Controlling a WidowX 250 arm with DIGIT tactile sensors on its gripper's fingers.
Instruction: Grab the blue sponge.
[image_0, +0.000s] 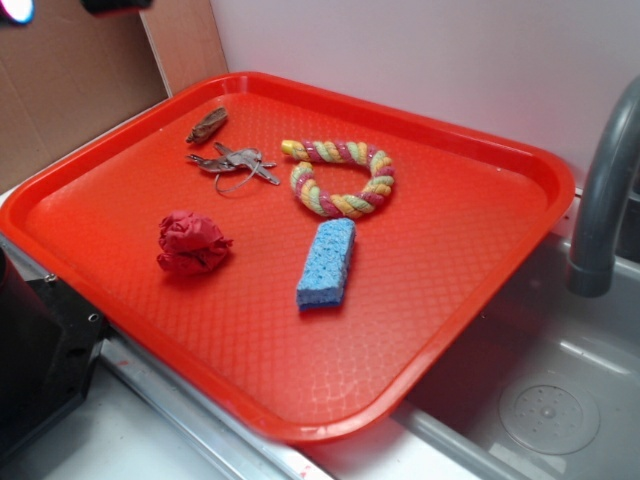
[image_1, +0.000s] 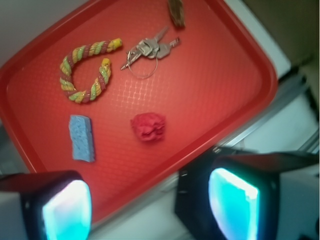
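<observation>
**Sponge lies ahead of wide, empty jaws, long side running away from them**

Tray (image_0: 480, 330) first: a big red tray fills both views and carries everything. In the wrist view the gripper (image_1: 150, 207) hangs high above and off its near edge, two glowing pads at the bottom of the frame, one finger (image_1: 65, 210) low on the left and the other finger (image_1: 235, 200) low on the right. They stand far apart with nothing between them but tray rim and counter, so the gripper is wide open and holds nothing. In the exterior view only a glowing fingertip and a dark part of the gripper show, at the top left edge.

The braided rope ring (image_1: 85, 72) lies farthest ahead on the left-pad side. The blue sponge (image_1: 81, 138) lies flat between that ring and the left pad, ahead of it and well apart, close to the ring's curved side without touching it as far as I can tell. Its long axis runs roughly away from the gripper, across the line joining the two pads, which should suit a pinch across its narrow width. I judge the coming move to be forward, toward the left-pad side, and down.

The bunch of keys (image_1: 150, 50) lies far ahead near centre, a small brown object (image_1: 176, 12) beyond it. The red paper ball (image_1: 148, 126) sits just ahead, near the sponge on its right, close enough to be brushed by a careless descent.
</observation>
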